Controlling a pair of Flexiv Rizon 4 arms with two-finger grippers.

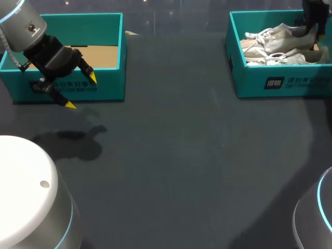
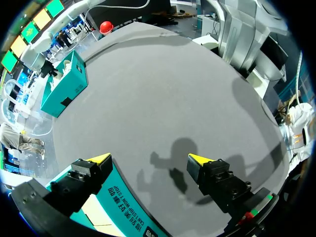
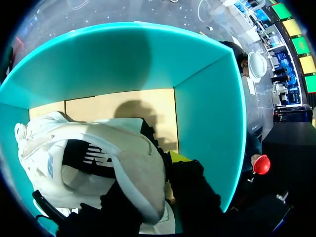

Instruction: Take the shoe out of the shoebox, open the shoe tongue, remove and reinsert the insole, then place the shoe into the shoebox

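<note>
The white and beige lace-up sneaker is lying inside the teal cardboard shoebox at the far right of the dark grey table, beside a second pale sneaker. I am therefore judging that the task is near its end: the sneaker is being set back into the box, and only letting go of it is remaining. The right claw is reaching down into this box. In its wrist view it is seeming to be clamped on the sneaker's heel rim, one finger inside the opening and one outside. The teal walls are standing close around the claw, so I am thinking the emptied claw needs to go straight up before any move sideways. The broad stretch of table between the two boxes is offering good room for handling. The left claw, its fingers apart and holding nothing, is hanging over the front wall of another teal box with a brown floor, well apart from the shoebox.
</note>
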